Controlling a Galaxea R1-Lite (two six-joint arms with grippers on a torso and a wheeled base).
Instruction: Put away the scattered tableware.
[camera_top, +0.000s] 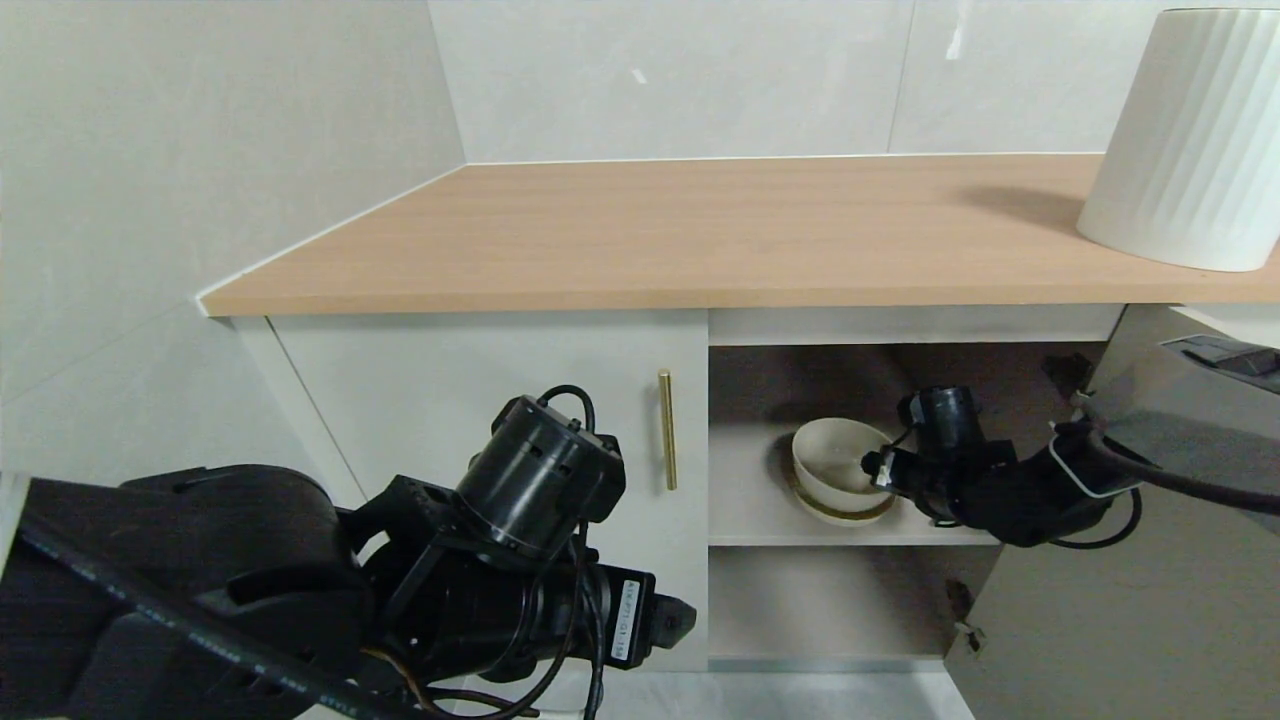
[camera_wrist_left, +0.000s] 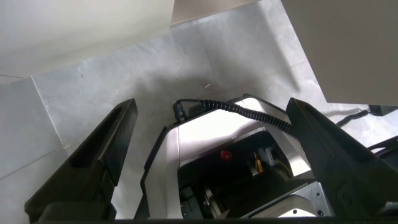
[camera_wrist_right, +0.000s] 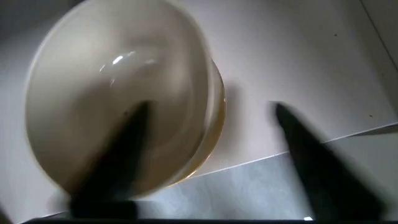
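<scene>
Head view: right gripper hides bowl edge (plate mostly covered).

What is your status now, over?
Left hand open, empty, low. Right hand open at bowl; it sits on plate, cabinet shelf. Cabinet door open, no obstacle seen.

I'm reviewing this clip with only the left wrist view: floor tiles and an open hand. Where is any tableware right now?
Observer: A cream bowl sits on a plate on the cabinet's shelf.
Operator: Is the other hand gripping it?
Observer: No. The right hand is open, with one finger on either side of the bowl's rim.
Operator: And the cabinet doors?
Observer: The right door is swung open; the left door is shut.
</scene>
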